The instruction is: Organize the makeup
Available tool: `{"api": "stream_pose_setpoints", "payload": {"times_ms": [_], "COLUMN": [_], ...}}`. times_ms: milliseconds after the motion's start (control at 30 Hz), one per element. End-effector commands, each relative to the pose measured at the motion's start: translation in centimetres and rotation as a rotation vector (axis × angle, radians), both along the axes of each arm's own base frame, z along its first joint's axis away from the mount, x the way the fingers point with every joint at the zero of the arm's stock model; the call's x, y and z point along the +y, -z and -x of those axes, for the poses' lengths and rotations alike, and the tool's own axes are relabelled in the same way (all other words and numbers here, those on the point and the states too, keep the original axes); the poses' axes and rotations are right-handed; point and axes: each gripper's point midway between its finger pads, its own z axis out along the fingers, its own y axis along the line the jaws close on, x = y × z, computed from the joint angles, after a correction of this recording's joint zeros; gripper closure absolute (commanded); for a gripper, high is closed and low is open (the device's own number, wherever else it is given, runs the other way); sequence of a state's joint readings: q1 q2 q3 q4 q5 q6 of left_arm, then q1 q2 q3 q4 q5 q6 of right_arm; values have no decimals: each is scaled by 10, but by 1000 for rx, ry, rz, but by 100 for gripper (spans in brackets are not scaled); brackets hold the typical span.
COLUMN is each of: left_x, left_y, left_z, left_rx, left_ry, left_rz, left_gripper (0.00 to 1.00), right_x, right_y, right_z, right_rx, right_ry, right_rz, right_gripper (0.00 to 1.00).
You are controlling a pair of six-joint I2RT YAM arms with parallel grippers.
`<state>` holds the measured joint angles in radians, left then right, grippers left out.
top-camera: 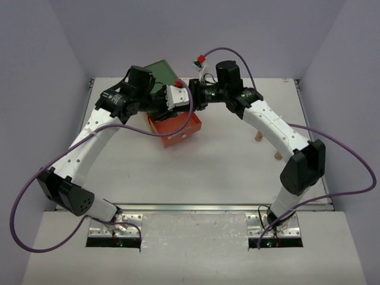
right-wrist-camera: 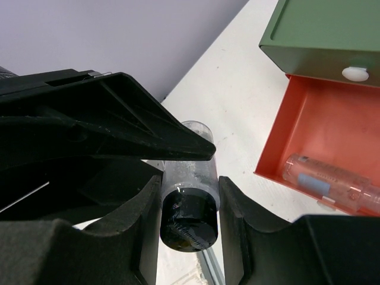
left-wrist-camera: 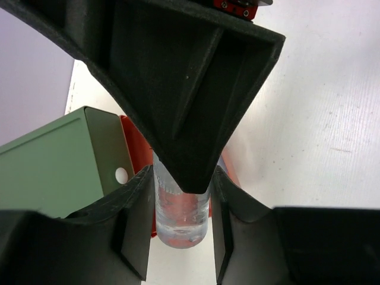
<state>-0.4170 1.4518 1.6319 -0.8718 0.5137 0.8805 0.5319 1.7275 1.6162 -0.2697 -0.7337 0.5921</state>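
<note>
White tabletop is in order. Left gripper and right gripper are each clamped on a clear bottle, apparently the same one, mid-handover. Beyond, orange drawer stands open from green box, ready for stowing; a clear tube already lies inside.

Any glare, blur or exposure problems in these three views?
Top external: even diffuse light, soft shadows, no glare. Left wrist: black fingers dark, but ribs and edges visible; clear bottle edges readable. Right wrist: the bottle's black cap in focus, clear tube in the orange drawer sharp, small highlights only.
</note>
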Motion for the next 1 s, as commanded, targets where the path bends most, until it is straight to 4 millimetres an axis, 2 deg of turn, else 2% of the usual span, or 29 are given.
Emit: {"api": "stream_pose_setpoints", "payload": {"times_ms": [0, 67, 167, 200, 233, 267, 300, 333, 400, 467, 533, 733, 867, 967], "left_x": [3, 5, 9, 12, 14, 20, 23, 23, 29, 27, 24, 15, 13, 16], "left_y": [-2, -1, 3, 6, 11, 16, 20, 25, 35, 45, 57, 102, 123, 141], "left_z": [-7, -8, -11, -15, -20, -26, -30, -33, -48, -58, -71, -98, -102, -103], "left_rx": [-30, -26, -17, -10, 1, 12, 22, 33, 62, 95, 117, 170, 176, 190], "left_ry": [-22, -33, -68, -101, -127, -174, -210, -217, -322, -372, -414, -480, -488, -497], "left_rz": [-5, -11, -24, -35, -48, -67, -78, -85, -93, -86, -78, -133, -193, -238], "left_gripper": [95, 100, 100, 100, 100, 100, 100, 100, 100, 100, 100, 100, 100, 85], "right_x": [1, -1, -15, -24, -32, -40, -50, -58, -97, -123, -155, -208, -241, -268], "right_y": [-37, -36, -30, -25, -21, -17, -14, -9, 8, 20, 30, 43, 45, 52], "right_z": [11, 6, -8, -16, -21, -24, -29, -36, -50, -61, -63, -54, -54, -51], "right_rx": [-69, -52, -15, 9, 23, 32, 36, 45, 21, -16, -68, -162, -161, -119], "right_ry": [-29, -9, 54, 95, 130, 166, 210, 260, 424, 547, 653, 802, 871, 910], "right_rz": [-81, -82, -75, -69, -63, -51, -36, -15, 105, 199, 301, 497, 581, 641], "right_gripper": [100, 100, 65, 42, 30, 14, 3, 1, 1, 1, 1, 1, 1, 1]}}
